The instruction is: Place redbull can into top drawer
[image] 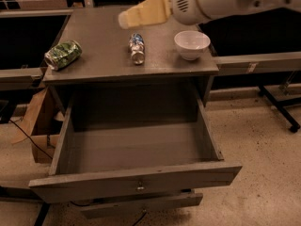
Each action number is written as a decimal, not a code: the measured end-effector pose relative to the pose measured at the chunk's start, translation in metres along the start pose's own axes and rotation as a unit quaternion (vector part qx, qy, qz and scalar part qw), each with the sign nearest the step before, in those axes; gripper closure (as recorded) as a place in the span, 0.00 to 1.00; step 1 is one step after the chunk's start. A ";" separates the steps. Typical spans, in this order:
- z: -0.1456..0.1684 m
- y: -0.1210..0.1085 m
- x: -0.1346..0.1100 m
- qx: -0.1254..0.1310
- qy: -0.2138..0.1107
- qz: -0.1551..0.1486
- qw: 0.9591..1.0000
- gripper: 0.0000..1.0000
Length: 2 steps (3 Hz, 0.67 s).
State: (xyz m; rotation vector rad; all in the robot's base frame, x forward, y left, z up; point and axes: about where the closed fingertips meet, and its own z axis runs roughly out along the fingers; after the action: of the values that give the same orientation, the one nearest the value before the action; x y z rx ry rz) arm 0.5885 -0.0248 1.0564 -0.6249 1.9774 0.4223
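The redbull can (137, 48), slim, blue and silver, lies on its side in the middle of the cabinet top. The top drawer (94, 181) is pulled wide open below it and holds nothing; a small metal knob sits at the centre of its front panel. My gripper (128, 19), with yellowish fingers on a white arm, hangs above the cabinet top just behind and slightly left of the can, apart from it and holding nothing I can see.
A fatter green patterned can (62, 54) lies at the left edge of the cabinet top (103, 65). A white bowl (192, 44) stands to the right of the redbull can. A lower drawer front (141, 205) juts out slightly. A cardboard box (40, 126) stands left of the cabinet.
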 end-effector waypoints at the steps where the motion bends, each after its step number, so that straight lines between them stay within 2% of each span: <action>1: 0.050 0.024 -0.014 -0.003 -0.013 0.015 1.000 0.00; 2: 0.097 0.039 -0.023 -0.013 -0.005 0.020 1.000 0.00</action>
State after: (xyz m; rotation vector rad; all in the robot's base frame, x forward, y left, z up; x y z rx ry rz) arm 0.6433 0.0645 1.0336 -0.6005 1.9802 0.4750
